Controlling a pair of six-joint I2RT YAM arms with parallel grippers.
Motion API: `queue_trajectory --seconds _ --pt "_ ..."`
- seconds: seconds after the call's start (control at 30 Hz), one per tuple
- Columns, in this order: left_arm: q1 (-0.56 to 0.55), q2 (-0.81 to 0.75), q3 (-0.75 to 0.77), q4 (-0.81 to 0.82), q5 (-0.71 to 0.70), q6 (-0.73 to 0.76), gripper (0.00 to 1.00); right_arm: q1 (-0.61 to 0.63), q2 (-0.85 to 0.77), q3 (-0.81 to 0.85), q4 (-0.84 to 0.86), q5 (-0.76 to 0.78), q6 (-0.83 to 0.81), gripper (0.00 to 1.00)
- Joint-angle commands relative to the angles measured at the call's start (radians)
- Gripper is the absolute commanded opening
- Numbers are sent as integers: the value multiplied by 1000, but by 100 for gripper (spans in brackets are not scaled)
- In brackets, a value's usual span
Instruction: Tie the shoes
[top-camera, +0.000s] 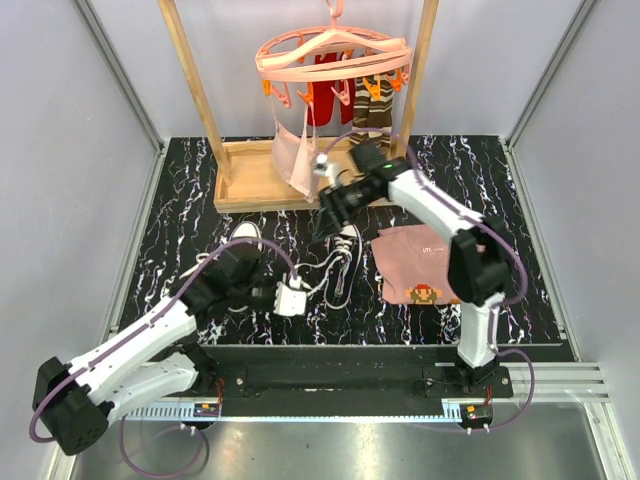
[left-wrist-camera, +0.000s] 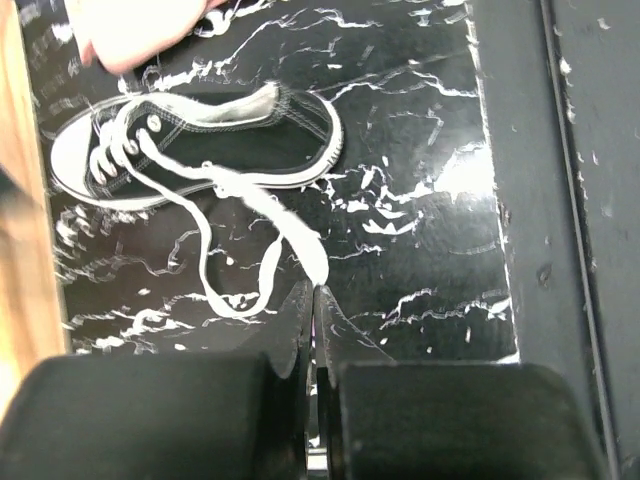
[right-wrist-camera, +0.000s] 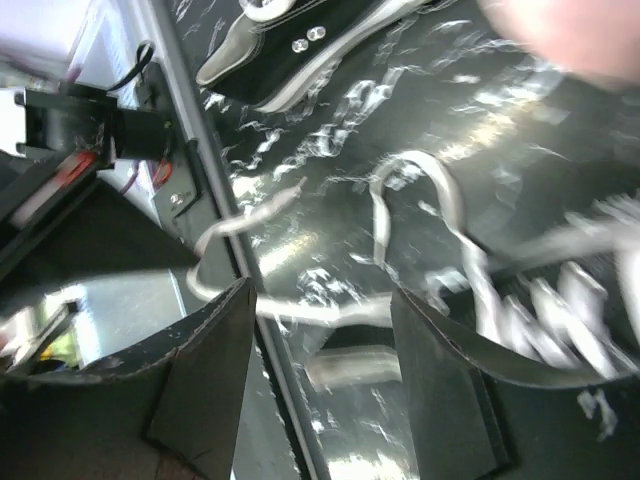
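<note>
Black stone with white veining patterns the table (top-camera: 170, 240), and the shoes (top-camera: 341, 262) sit near its middle. The left-hand shoe (top-camera: 243, 234) is half hidden under the left arm (top-camera: 150, 335), with little more than its white toe cap showing from above. The right-hand shoe (left-wrist-camera: 200, 140) lies just beside it, toe pointing toward the wooden rack (top-camera: 255, 188) at the back.

A long white lace (left-wrist-camera: 285, 225) trails loose from the right-hand shoe across the table. The left gripper (left-wrist-camera: 313, 298) is clenched tight, well above the table on the left side of that shoe. The broad end of the lace runs straight into its pressed-together tips, so it looks to be pinching the lace.

The right gripper (right-wrist-camera: 320, 290) hovers over the toe end of the same shoe, on the rack side. Its fingers stand well apart, released, and a blurred strand of lace crosses the gap ungripped.

A folded pink cloth (top-camera: 425, 262) with a pixel figure lies to the right, apart from the shoes. Above the rack, a round pink hanger (top-camera: 335, 55) carries striped socks (top-camera: 372, 100) and a pale garment (top-camera: 295, 160).
</note>
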Motion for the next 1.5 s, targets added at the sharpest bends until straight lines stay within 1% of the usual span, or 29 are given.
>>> queue_trajectory --seconds 0.0,0.03,0.1,0.13,0.2,0.23,0.37,0.4,0.47,0.53,0.63,0.8,0.93,1.0,1.03,1.13,1.3,1.47 --pt "63 107 103 179 -15 -190 0 -83 -182 -90 -20 0 -102 65" --pt "112 157 122 199 -2 -242 0 -100 -201 -131 -18 6 -114 64" --pt "161 214 177 254 -4 -299 0 -108 -248 -185 -20 20 -151 64" --pt "208 269 200 269 -10 -351 0 -108 -264 -200 -20 36 -165 63" --pt "252 325 260 309 -19 -405 0 -110 -291 -232 -20 49 -189 62" --pt "291 378 277 320 -27 -453 0 -110 -296 -237 -18 55 -194 62" --pt "356 517 355 333 -38 -550 0 -105 -291 -249 -8 61 -194 59" --pt "370 559 366 331 -35 -566 0 -103 -291 -263 23 70 -183 58" --pt "376 596 381 329 -28 -596 0 -85 -301 -307 107 90 -133 57" --pt "384 644 387 331 -27 -623 0 -67 -311 -340 156 125 -103 57" --pt "391 698 400 331 -27 -661 0 -22 -327 -383 212 165 -106 57" --pt "421 784 426 337 -35 -721 0 110 -328 -444 289 240 -122 54" --pt "434 824 455 319 -24 -738 0 203 -284 -460 362 302 -103 54" --pt "441 833 466 313 -18 -744 0 240 -259 -452 404 331 -94 56" --pt "441 836 469 311 -13 -742 0 251 -247 -447 411 343 -88 59" --pt "444 851 480 291 -2 -748 0 288 -189 -432 448 385 -76 62" --pt "457 871 493 277 8 -773 0 321 -126 -421 482 440 -56 64" --pt "464 893 510 259 27 -781 0 332 -57 -411 493 477 -77 64"
